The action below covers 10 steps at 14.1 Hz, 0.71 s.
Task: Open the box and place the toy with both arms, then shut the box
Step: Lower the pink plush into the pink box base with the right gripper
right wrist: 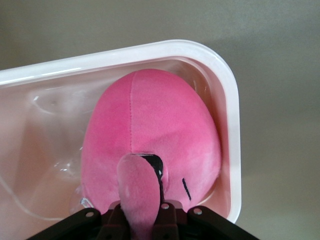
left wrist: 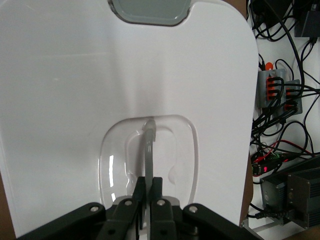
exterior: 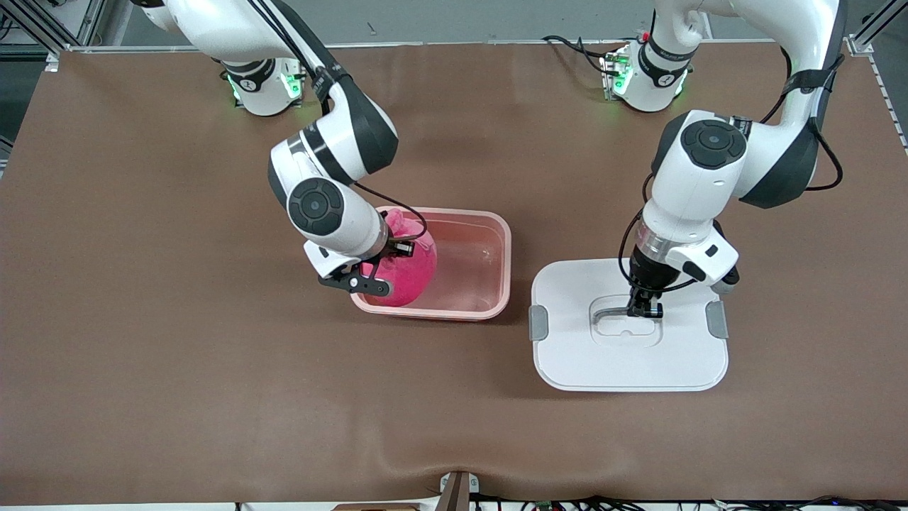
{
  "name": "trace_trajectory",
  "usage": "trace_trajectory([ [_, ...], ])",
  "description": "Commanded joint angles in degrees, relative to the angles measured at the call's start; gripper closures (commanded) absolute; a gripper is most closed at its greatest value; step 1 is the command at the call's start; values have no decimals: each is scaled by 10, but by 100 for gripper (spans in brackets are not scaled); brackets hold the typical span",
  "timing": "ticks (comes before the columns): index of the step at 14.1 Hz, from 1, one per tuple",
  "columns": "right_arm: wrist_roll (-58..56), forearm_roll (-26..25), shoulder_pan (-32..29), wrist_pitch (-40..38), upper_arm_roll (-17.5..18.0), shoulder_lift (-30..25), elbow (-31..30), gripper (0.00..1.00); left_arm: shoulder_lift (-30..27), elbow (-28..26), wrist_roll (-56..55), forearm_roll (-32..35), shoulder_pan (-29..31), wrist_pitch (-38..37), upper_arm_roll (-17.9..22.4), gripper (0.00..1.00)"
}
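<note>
- Lying open on the brown table [exterior: 142, 319], near its middle: pink box [exterior: 496, 234], lid off.
- Hanging from the right gripper over the box, at the end toward the right arm: hot-pink toy [exterior: 408, 273].
- Reaching down from the 11 o'clock base of the front view: right arm, its gripper [exterior: 376, 273] over the box.
- Clamping a lighter pink flap of the toy [right wrist: 137, 192] between its fingers [right wrist: 167, 215]: right gripper, clenched on the toy.
- Showing beside the flap in the right wrist view: a dark eye mark on the plush.
- Held up above the table at 3 o'clock from the box, just beside it and apart from it: white lid [exterior: 567, 348], toward the left arm's end and slightly nearer the front camera.
- Sticking out at the lid's two short sides: grey clips [exterior: 538, 323].
- Reaching down from the 1 o'clock base: left arm, its gripper [exterior: 644, 310] at the lid's recessed middle.
- Pinching the clear handle [left wrist: 149, 150] standing in that recess: left gripper [left wrist: 148, 200], fingers closed tight on it.
</note>
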Motion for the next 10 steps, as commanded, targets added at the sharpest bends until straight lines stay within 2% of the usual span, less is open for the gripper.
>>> trace_trajectory([
  [1, 11, -23, 7, -4, -3, 23, 14, 100, -25, -28, 14, 3, 10, 13, -8, 100],
  [4, 13, -23, 26, 7, -3, 46, 17, 100, -26, -29, 14, 3, 10, 13, -8, 100],
  [10, 24, -20, 78, 123, -2, 89, 16, 100, -34, -38, 38, -12, 27, 15, -16, 100],
])
